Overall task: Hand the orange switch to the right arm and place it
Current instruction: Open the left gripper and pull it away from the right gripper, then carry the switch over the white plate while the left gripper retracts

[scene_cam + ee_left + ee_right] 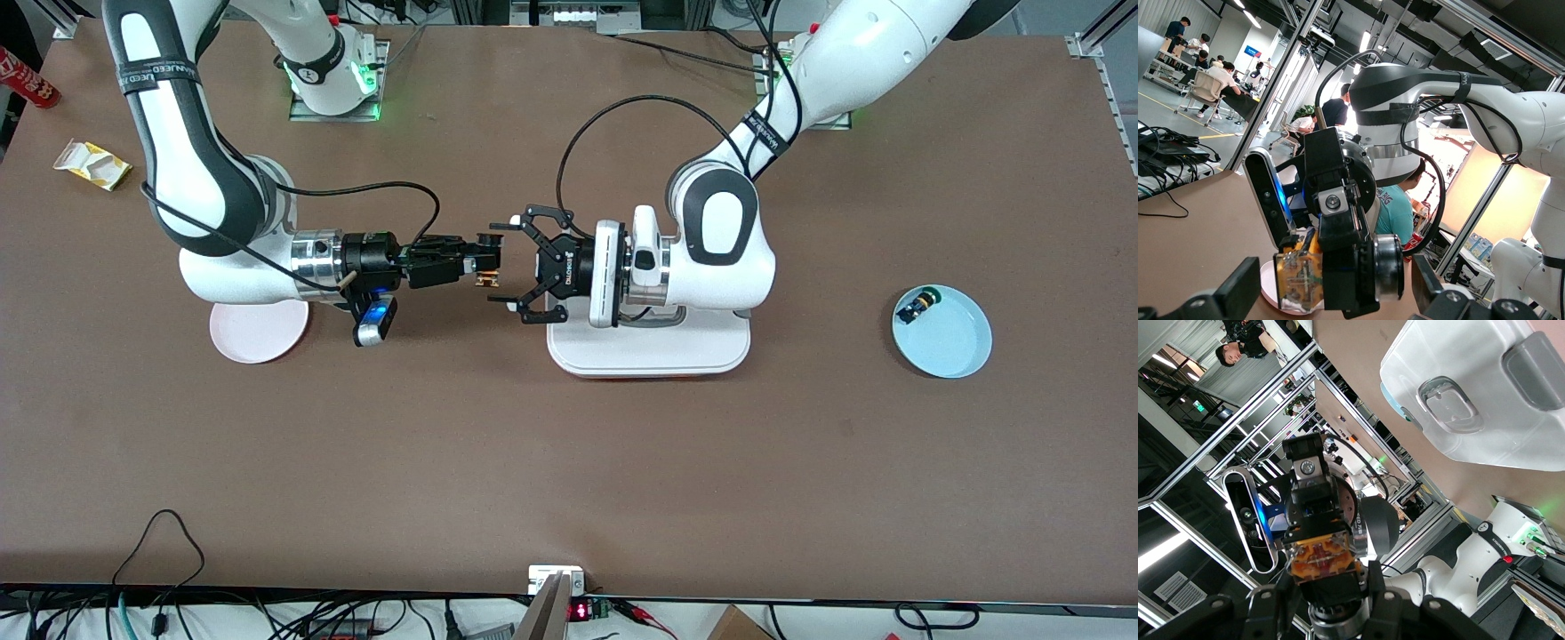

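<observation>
I see the right gripper (487, 260), slim black fingers on a silver wrist, pinching the small black push-button switch with its orange end (485, 279) in the air over the middle of the brown worktop (569, 462). The left gripper (511, 265), a black claw, faces it with jaws spread around the switch, not gripping. A white lidded box (649, 354) lies under the left arm's wrist.

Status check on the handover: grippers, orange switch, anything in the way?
Right gripper shut on small black orange-faced switch, in the air at mid-table. Left gripper open around it. Nothing between them.
</observation>
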